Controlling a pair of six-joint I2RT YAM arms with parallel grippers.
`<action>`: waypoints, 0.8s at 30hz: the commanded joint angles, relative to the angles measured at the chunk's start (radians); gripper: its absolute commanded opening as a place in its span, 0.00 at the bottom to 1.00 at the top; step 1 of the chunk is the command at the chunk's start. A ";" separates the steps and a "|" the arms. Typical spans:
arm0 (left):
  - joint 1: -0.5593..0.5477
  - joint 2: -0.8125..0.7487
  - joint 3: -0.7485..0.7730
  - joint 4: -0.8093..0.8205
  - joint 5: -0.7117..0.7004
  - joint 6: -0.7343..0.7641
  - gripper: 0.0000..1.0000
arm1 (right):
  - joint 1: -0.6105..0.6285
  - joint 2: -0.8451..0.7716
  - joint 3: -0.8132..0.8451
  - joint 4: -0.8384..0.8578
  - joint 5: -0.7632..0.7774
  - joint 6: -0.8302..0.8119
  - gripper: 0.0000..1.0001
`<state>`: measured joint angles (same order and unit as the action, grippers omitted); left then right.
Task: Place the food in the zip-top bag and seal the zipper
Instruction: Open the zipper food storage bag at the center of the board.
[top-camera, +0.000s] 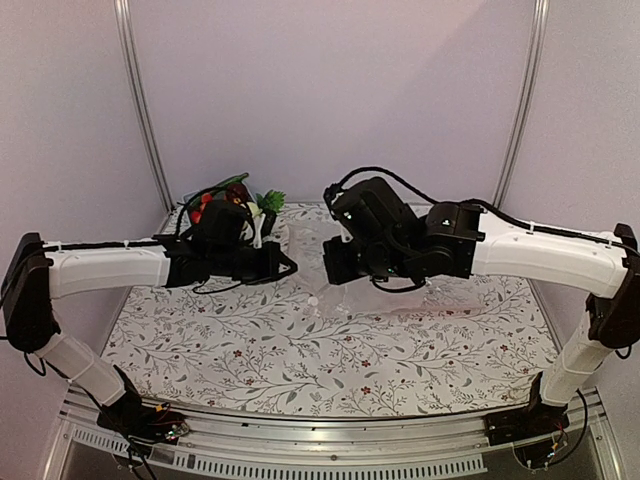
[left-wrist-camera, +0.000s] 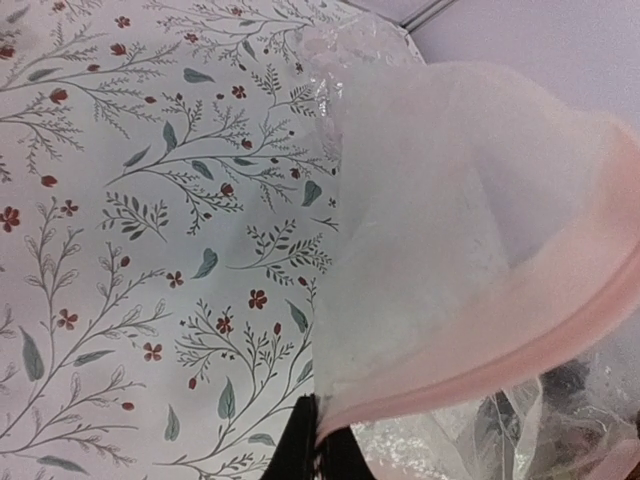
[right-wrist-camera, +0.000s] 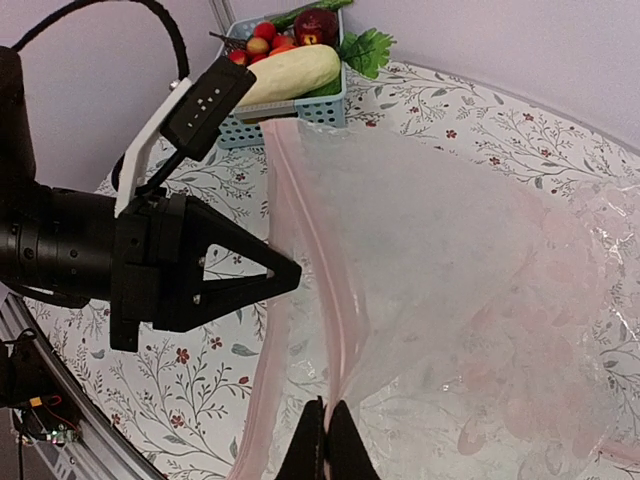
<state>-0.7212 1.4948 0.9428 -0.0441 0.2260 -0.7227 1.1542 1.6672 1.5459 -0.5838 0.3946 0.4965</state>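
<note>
Right wrist camera gives me the fullest look. My right gripper (right-wrist-camera: 323, 418), at the bottom edge, is pinched shut on the zip-top bag (right-wrist-camera: 450, 260) at its pinkish zipper (right-wrist-camera: 303, 230). The left gripper (right-wrist-camera: 288, 272) reaches in from the left of the frame, its black tips closed against the same strip higher up. Only this view shows the food clearly. At the top, one blue basket (right-wrist-camera: 300, 110) holds one long cream-white vegetable (right-wrist-camera: 290, 72), one dark maroon piece (right-wrist-camera: 316, 24) and several small red fruits (right-wrist-camera: 265, 42), with a green leafy sprig (right-wrist-camera: 368, 48) at its right corner; all of it is outside the bag. The left wrist view adds a close-up: at the bottom, closed tips clamp the pink strip, which curves up to the right, with the floral tablecloth (left-wrist-camera: 150, 200) filling the left half. From the top external view I count two arms meeting mid-frame with one clear bag between them. The basket sits behind the left arm, and the fingertips are too small to judge there.
</note>
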 joint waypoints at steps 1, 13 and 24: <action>-0.032 0.022 0.035 -0.058 -0.051 0.044 0.03 | 0.048 -0.008 0.046 -0.034 0.178 0.003 0.00; -0.038 -0.077 0.013 0.005 0.013 0.100 0.40 | 0.044 0.062 0.084 -0.096 0.233 0.043 0.00; -0.014 -0.371 0.038 -0.277 -0.146 0.251 0.88 | -0.009 0.049 0.044 -0.047 0.115 0.100 0.00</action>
<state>-0.7506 1.1744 0.9634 -0.1459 0.1558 -0.5652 1.1542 1.7199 1.6020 -0.6563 0.5446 0.5770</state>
